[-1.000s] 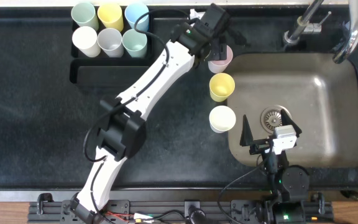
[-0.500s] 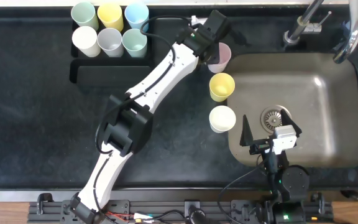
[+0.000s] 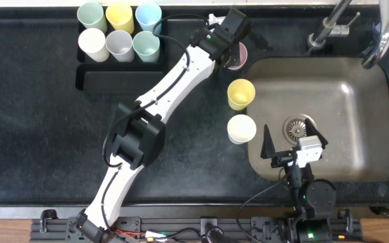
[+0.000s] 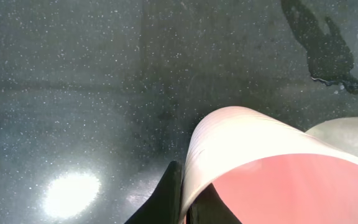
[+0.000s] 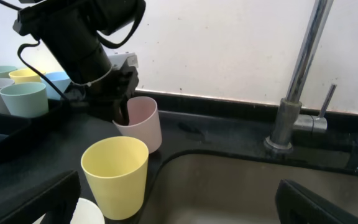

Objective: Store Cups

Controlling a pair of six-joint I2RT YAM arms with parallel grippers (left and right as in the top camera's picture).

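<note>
One pink cup (image 4: 253, 146) stands, rim clamped by the left end effector (image 4: 188, 194).

Pink cup (image 5: 143, 124): upright on the counter (image 5: 48, 140), the left gripper (image 5: 122, 111) clamped on its rim.
Yellow cup (image 5: 115, 177): just beside it (also upright).
Faucet (image 5: 300, 81): behind the sink (image 5: 229, 183).

counter (image 3: 32, 135): dark, speckled | sink (image 3: 356, 135): steel, inset | faucet (image 5: 300, 74): behind sink
</note>
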